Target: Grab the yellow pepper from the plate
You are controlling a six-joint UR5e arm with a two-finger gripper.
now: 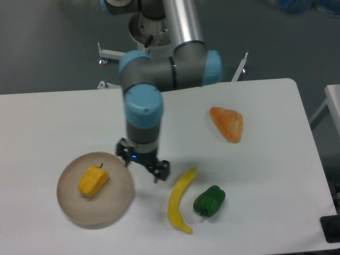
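The pepper [93,180] lies on the plate [118,210] in the lower left of the frame, a little left of the plate's middle, its short dark stem pointing up and to the right. The plate sits on the white surface [64,122].

The arm [159,69] comes down from the top centre and bends to a blue-capped wrist. The claw [142,161] hangs below it, at the plate's upper right rim, just right of the pepper and apart from it. It has hold of nothing. Its dark fingers are seen from above, and how far they stand apart cannot be told.

Right of the claw, a banana [179,201] curves down toward the lower centre. A green pepper [209,201] lies just beside the banana on its right. An orange wedge [227,123] rests well apart in the upper right part of the surface.
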